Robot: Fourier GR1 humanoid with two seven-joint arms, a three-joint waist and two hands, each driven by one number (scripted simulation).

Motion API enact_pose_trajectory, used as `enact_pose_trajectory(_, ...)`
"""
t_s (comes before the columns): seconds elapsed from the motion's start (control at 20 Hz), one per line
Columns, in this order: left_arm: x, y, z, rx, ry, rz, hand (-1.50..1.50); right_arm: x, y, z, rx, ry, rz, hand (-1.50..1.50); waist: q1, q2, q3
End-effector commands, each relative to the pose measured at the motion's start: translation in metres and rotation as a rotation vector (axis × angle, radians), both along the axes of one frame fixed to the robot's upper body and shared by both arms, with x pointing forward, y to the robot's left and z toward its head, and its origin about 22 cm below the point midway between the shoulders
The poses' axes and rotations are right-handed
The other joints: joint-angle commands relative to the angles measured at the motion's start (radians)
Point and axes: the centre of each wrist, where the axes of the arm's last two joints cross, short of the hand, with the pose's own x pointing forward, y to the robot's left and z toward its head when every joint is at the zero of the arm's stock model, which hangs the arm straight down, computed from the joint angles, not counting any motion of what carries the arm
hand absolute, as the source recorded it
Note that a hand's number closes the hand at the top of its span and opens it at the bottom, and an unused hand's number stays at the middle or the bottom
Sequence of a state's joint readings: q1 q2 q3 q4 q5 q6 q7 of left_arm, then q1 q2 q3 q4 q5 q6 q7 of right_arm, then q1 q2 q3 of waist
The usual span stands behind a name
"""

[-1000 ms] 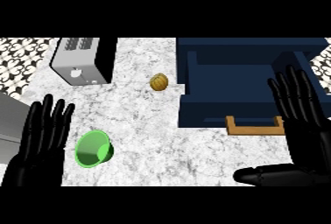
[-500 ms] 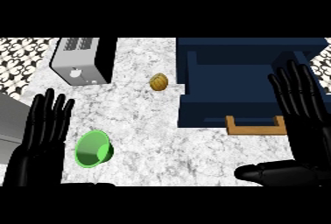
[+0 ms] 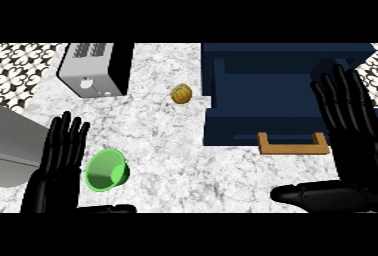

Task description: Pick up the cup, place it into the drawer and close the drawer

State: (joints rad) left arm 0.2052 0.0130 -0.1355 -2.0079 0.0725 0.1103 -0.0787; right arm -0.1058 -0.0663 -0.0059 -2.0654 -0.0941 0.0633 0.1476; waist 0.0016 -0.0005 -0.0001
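so looking down at the marble surface [image 3: 170,150] right now. my left hand [image 3: 59,155] is at the lower left, fingers [image 3: 65,132] straight and spread a bit, pointing up the view, holding nothing. the thumb sticks out to the right along the bottom edge.

the green cup [image 3: 106,170] is lying tipped on its side just beside that left hand, on its right, open mouth facing toward me so i can see inside it. it's close to my fingers but i can't tell if it's actually touching them. it's on the surface, not in the drawer.

my right hand [image 3: 351,125] is at the right edge, also flat and wide, fingers straight up, empty, thumb poking left near the bottom. it overlaps the right side of the dark blue drawer [image 3: 258,85], which is pulled open, with a wooden handle [image 3: 292,146] on its near front edge. nothing visible inside the drawer.

further back there's a silver toaster [image 3: 92,67] at the upper left, and a small brownish round thing [image 3: 181,93], looks like a walnut maybe, sitting between the toaster and the drawer, well apart from the cup. there's a grey slab [image 3: 18,145] at the left edge behind my left hand.
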Motion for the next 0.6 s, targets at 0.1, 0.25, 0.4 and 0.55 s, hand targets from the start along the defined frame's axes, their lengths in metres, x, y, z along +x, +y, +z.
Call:
enact_pose_trajectory(0.1, -0.009, 0.020, -0.004, -0.002, 0.067, 0.016, -1.50, -0.002, 0.010, -0.006, -0.015, 0.001, -0.010, -1.50, 0.001, 0.000, 0.000)
enact_pose_trajectory(0.25, -0.010, 0.028, -0.032, 0.018, 0.059, 0.046, -1.50, 0.004, -0.015, -0.014, -0.015, 0.004, 0.004, -1.50, 0.001, 0.000, 0.000)
enact_pose_trajectory(0.4, -0.016, 0.013, -0.056, 0.015, 0.105, 0.094, -1.50, 0.004, 0.004, 0.000, 0.006, 0.002, 0.007, -1.50, 0.002, 0.000, 0.000)
enact_pose_trajectory(0.55, -0.019, 0.054, -0.061, 0.004, 0.120, 0.109, -1.50, -0.006, -0.011, 0.001, 0.009, 0.001, 0.013, -1.50, 0.000, 0.000, 0.000)
